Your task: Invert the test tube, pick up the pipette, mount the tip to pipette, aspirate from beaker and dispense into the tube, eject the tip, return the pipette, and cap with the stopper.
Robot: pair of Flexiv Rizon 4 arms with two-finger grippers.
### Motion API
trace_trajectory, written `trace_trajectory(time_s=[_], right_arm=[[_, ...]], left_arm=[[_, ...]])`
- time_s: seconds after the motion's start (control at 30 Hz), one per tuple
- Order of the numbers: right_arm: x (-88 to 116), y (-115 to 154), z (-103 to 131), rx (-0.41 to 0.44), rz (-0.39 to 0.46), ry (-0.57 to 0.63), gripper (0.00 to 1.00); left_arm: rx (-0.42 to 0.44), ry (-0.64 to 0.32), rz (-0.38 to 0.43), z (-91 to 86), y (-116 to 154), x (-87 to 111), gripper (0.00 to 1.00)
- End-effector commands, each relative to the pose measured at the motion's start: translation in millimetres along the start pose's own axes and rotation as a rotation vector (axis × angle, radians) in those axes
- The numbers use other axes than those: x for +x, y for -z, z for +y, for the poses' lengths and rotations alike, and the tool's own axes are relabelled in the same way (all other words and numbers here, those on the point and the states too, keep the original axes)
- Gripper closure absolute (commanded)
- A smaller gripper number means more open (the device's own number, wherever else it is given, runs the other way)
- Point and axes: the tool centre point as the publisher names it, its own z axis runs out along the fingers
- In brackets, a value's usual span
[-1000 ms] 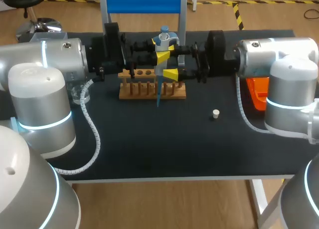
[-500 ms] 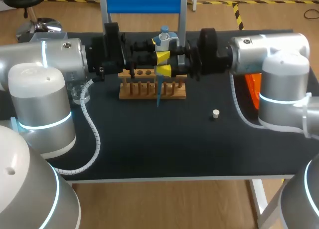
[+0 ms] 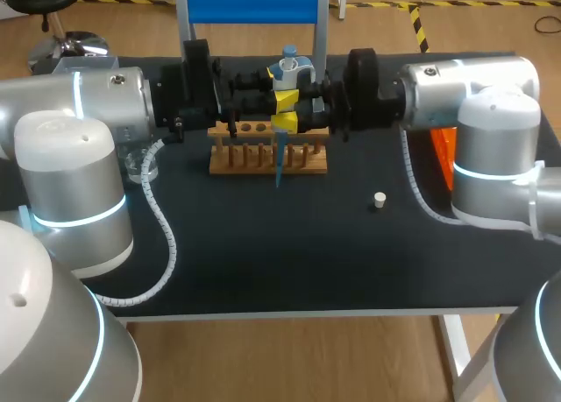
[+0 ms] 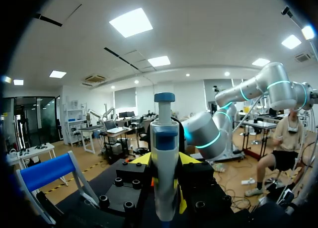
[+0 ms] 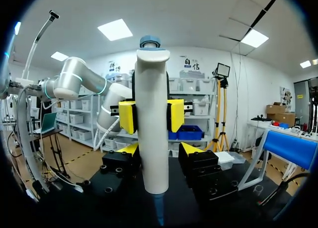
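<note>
Change: right tool slid in around smooth white-and-blue plastic pipette
Grip: left tool clamped on it; right fingers apart

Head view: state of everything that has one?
pipette: upright, blue tip mounted
left gripper: shut on the pipette
right gripper: at the pipette just below the left gripper, grip unclear
stopper: loose on the table, not capping anything
beaker: upright, partly hidden by the left arm, contents unclear
</note>
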Motion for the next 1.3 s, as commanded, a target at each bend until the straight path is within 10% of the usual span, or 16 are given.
trace_trajectory(time_s=[0.03, 0.37, 0.47, 0.67, 0.7, 0.73, 1.3], right_arm=[[-1, 0, -1, -0.004, 0.005, 0.000, 0.52], [3, -2, 2, -0.011, 0.017, -0.001, 0.59], [4, -2, 2, -0.015, 0.021, -0.001, 1.00], [5, -2, 3, -0.019, 0.025, 0.004, 1.00], [6, -1, 3, -0.019, 0.025, 0.004, 1.00], [6, 0, 3, -0.020, 0.024, 0.004, 1.00], [3, 70, 4, -0.006, -0.008, 0.032, 1.00]], left_arm=[[0.004, -0.001, -0.001, 0.8, 0, 0.2, 1.00], [0.004, -0.001, -0.001, 0.8, 0, 0.2, 1.00], [0.004, -0.001, -0.001, 0.8, 0, 0.2, 1.00], [0.004, -0.001, -0.001, 0.8, 0, 0.2, 1.00], [0.004, -0.001, -0.001, 0.8, 0, 0.2, 0.66], [0.004, -0.001, -0.001, 0.8, 0, 0.2, 0.00], [0.004, -0.001, -0.001, 0.8, 0, 0.2, 0.00]])
